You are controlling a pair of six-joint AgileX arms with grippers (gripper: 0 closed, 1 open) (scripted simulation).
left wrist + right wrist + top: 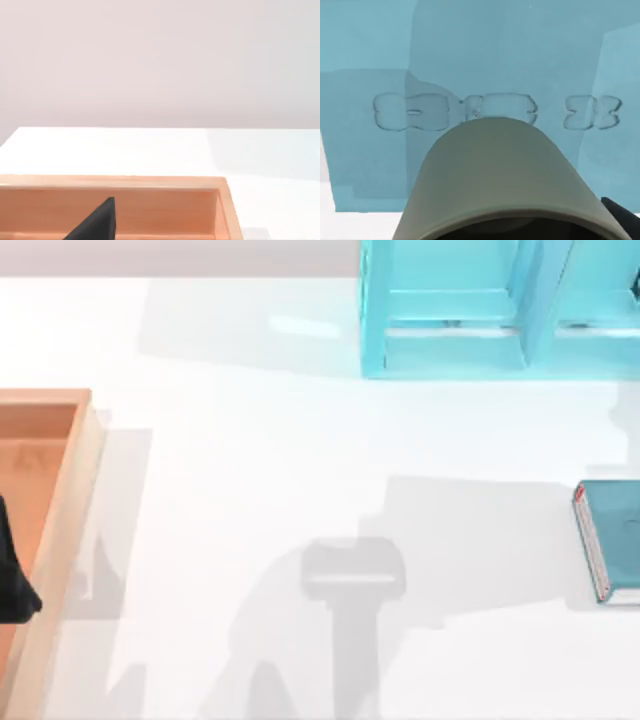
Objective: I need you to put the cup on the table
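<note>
A tray [70,510] sits at the table's [250,490] left edge, with the left gripper [15,580] over it. A shelf unit [450,310] stands at the far right, a book [610,540] lies near the right edge, and the cup [505,175] is close before the shelf unit.

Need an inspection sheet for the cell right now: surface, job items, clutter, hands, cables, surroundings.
surface: white table, glossy, with arm shadows across the middle.
job's things: cup close to the right wrist camera, in front of the turquoise shelf; cannot tell whether it rests on the table.
clutter: wooden tray at the left edge; shelf at the back; teal book at the right edge.
hands: left hand over the tray; right hand holding the cup.
cables: nothing seen.
surroundings: plain pale wall.
</note>
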